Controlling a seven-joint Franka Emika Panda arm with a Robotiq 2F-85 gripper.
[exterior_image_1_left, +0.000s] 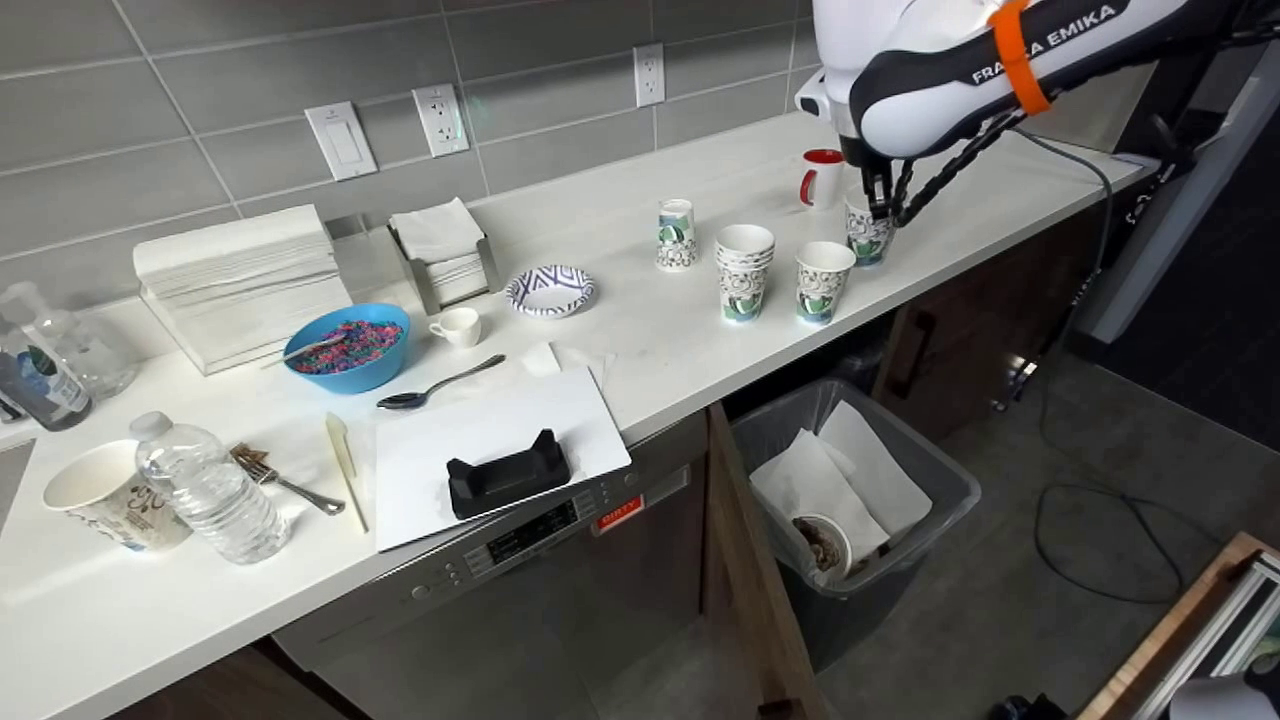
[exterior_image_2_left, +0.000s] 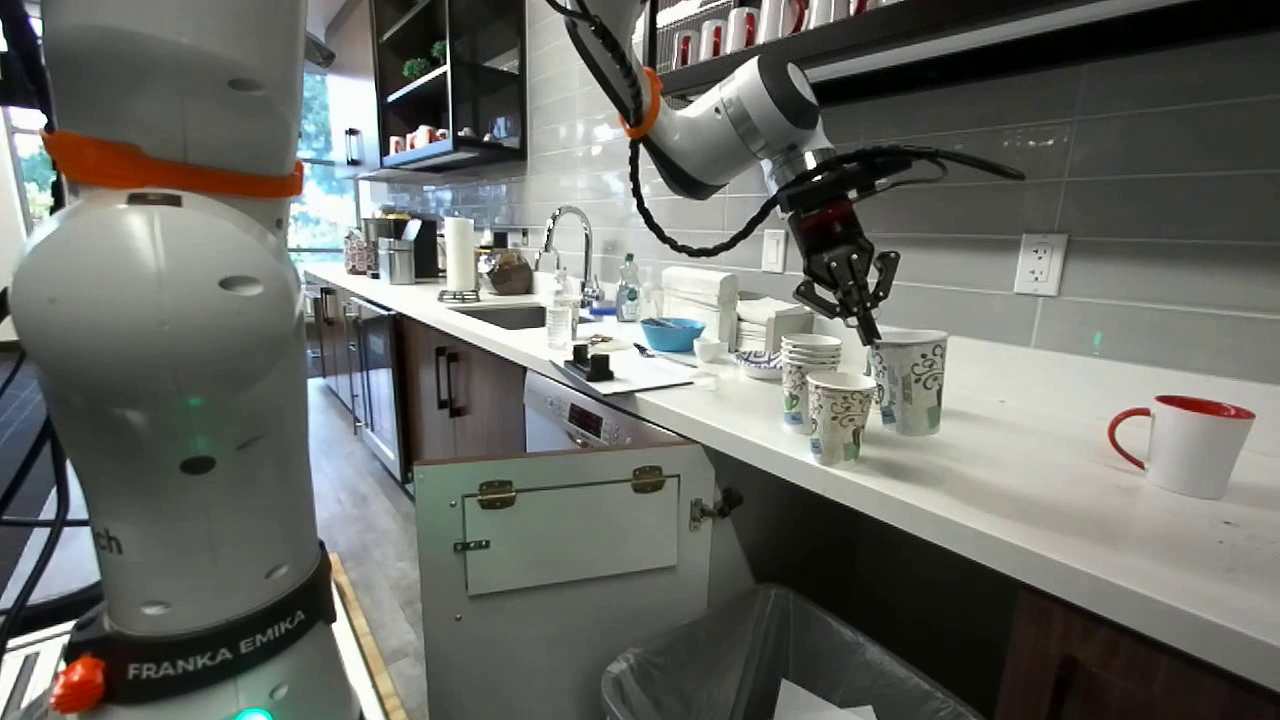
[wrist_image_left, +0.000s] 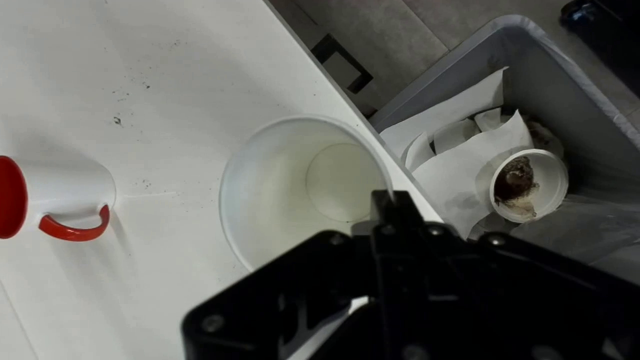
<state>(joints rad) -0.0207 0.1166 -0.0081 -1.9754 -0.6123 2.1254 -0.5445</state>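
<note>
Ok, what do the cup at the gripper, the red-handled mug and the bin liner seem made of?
The cup: probably paper, perhaps coated; thin wall, printed outside, smooth and pale inside.
The mug: likely glazed ceramic, slightly glossy; smooth white body, red inside.
The bin liner: thin plastic film, it seems, hazily see-through and wrinkled.

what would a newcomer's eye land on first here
Most likely the robot's gripper, closed on the rim of a patterned paper cup. Next, the red-handled white mug, upright on the counter apart from that cup, and the bright blue bowl of multicolored bits in front of folded paper towels.
</note>
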